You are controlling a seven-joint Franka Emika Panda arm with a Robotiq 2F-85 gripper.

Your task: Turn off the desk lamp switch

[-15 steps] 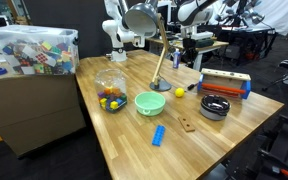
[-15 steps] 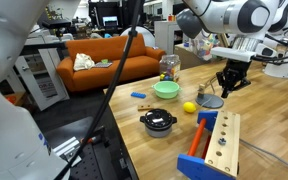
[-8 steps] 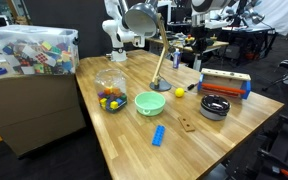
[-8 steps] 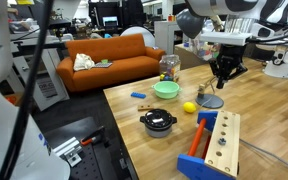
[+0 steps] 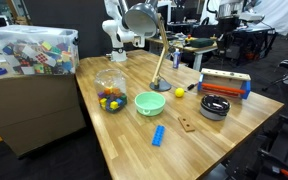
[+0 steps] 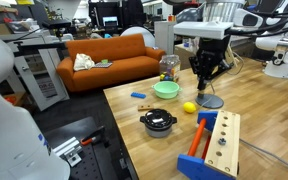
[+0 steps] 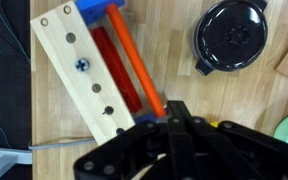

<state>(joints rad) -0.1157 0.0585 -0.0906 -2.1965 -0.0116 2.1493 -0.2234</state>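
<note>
Lamp (image 5: pixel 139 17) was judged top-heavy on its small base (image 6: pixel 210 101), wanting a light press, not a grip; gripper (image 6: pixel 203 86) hung clenched, empty.

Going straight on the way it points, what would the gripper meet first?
Probably the toy workbench with the orange rod, which sits under the black gripper in an exterior view; depth is unclear.

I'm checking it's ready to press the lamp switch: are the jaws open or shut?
Shut. In the wrist view the jaws of the gripper meet with no gap, and nothing is held between them.
</note>
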